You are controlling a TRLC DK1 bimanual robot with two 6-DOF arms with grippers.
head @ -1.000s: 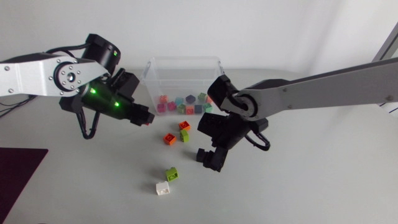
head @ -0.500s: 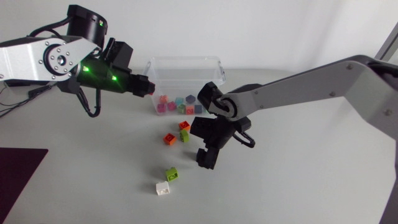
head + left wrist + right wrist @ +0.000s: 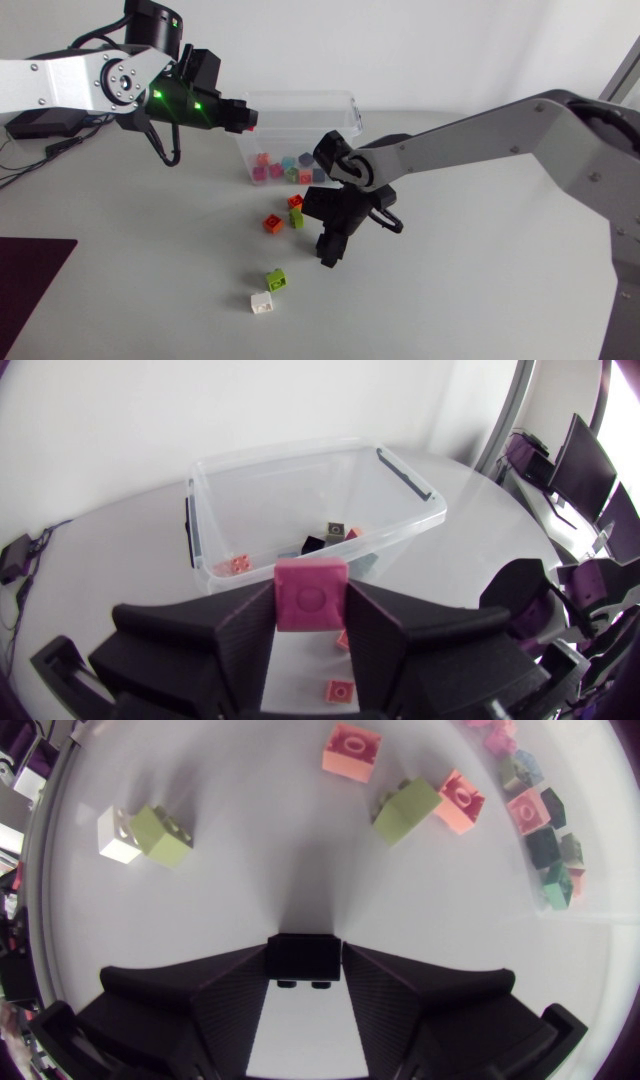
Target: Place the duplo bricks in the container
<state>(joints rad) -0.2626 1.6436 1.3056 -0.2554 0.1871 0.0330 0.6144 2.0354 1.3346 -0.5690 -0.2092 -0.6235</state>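
The clear plastic container (image 3: pixel 300 97) stands at the back of the table with several coloured duplo bricks (image 3: pixel 288 167) inside. My left gripper (image 3: pixel 251 118) hovers at its left corner, shut on a pink brick (image 3: pixel 311 593), with the container (image 3: pixel 280 452) just ahead of the fingers. Over the table in front of the container, my right gripper (image 3: pixel 330 248) points down, shut on a black brick (image 3: pixel 303 958). Loose on the table lie an orange brick (image 3: pixel 271 223), a red brick (image 3: pixel 296 201), a green brick (image 3: pixel 297 218), another green brick (image 3: pixel 276 279) and a white brick (image 3: pixel 262 303).
A dark mat (image 3: pixel 30 280) lies at the table's front left corner. In the right wrist view the white brick (image 3: pixel 117 833) and green brick (image 3: pixel 160 835) lie ahead of the fingers to one side, the other loose bricks (image 3: pixel 405 810) farther ahead.
My left gripper has lifted and swung right to the container's left corner with the pink brick. The right arm has folded inward; its gripper has shifted only slightly.
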